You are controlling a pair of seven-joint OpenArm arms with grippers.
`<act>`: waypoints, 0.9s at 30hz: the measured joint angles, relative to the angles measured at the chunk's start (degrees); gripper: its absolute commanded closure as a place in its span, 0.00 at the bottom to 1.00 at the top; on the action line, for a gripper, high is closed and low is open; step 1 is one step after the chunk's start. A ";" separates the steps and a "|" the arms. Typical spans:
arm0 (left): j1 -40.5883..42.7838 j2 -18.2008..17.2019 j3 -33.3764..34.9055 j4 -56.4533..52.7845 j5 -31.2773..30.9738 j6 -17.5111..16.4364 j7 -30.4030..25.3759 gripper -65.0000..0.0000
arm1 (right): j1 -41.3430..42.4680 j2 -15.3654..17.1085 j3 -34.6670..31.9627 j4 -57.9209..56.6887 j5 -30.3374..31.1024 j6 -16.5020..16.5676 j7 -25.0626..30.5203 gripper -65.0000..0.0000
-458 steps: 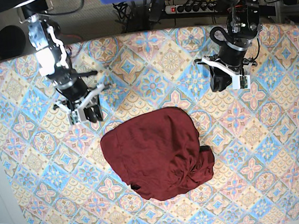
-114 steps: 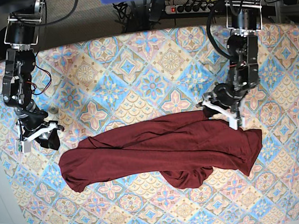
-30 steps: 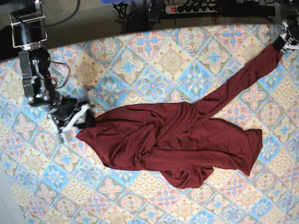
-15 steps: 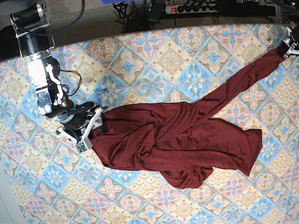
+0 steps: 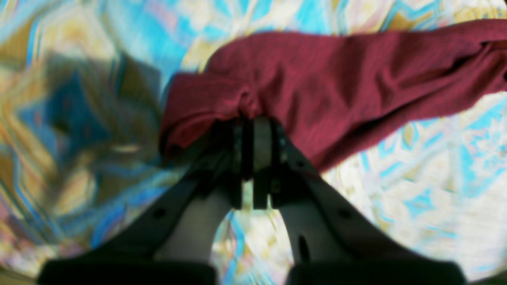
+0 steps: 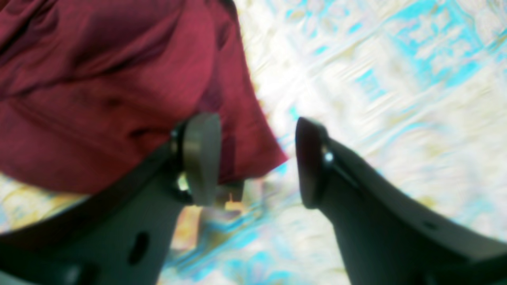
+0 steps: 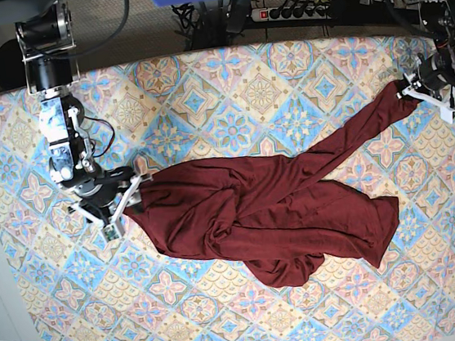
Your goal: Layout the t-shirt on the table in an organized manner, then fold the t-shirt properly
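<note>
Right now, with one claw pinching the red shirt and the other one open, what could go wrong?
The left gripper pinches only a small bunch of the t-shirt, so a hard pull might slip it free. The right gripper stands open beside the shirt's edge; closing there could miss the cloth or catch the table cover. The shirt lies twisted, so tugging may tighten the tangle.

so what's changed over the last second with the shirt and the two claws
The right claw has opened and let go of the t-shirt; its edge now lies beside one finger. The left claw, still shut on the stretched-out end, has drawn back in from the table corner, slackening that strip a little. The bunched middle and the near-side flap lie as they did.
</note>
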 measured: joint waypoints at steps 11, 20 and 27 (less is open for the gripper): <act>-0.26 -1.44 8.04 1.60 9.79 -0.59 -8.92 0.95 | 0.28 -0.09 -0.04 -3.30 3.58 0.02 0.28 0.47; 1.51 -1.14 10.10 14.03 12.24 -0.52 -8.46 0.95 | 0.33 -0.07 5.11 -3.61 3.56 -0.20 0.52 0.47; 4.90 -1.25 8.68 18.80 12.39 -0.70 -7.26 0.88 | 0.28 -0.15 4.96 -3.74 3.98 0.00 0.09 0.47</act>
